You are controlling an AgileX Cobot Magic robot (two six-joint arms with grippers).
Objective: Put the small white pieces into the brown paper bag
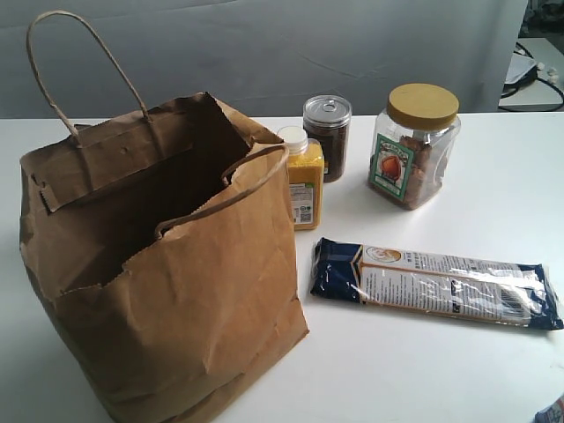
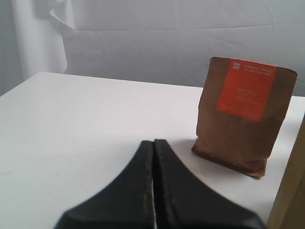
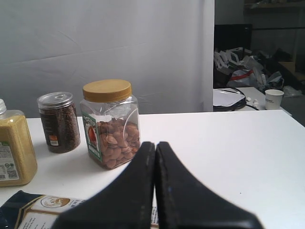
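Note:
The brown paper bag (image 1: 159,264) stands open on the left of the white table (image 1: 493,211), crumpled, with twisted loop handles and a torn rim. A tan sliver at the edge of the left wrist view may be its side (image 2: 291,191). The small white pieces show in the right wrist view, on the desk behind. My left gripper (image 2: 154,141) is shut, its black fingers pressed together with nothing between them, well above bare table. My right gripper (image 3: 155,143) is likewise shut and empty, near the almond jar (image 3: 110,126). Neither gripper appears in the exterior view.
Right of the bag stand a yellow bottle with a white screw cap (image 1: 304,181), a dark jar with a metal lid (image 1: 327,137) and the tan-lidded almond jar (image 1: 412,145). A long blue packet (image 1: 436,282) lies in front. A brown pouch with an orange label (image 2: 243,119) stands near my left gripper.

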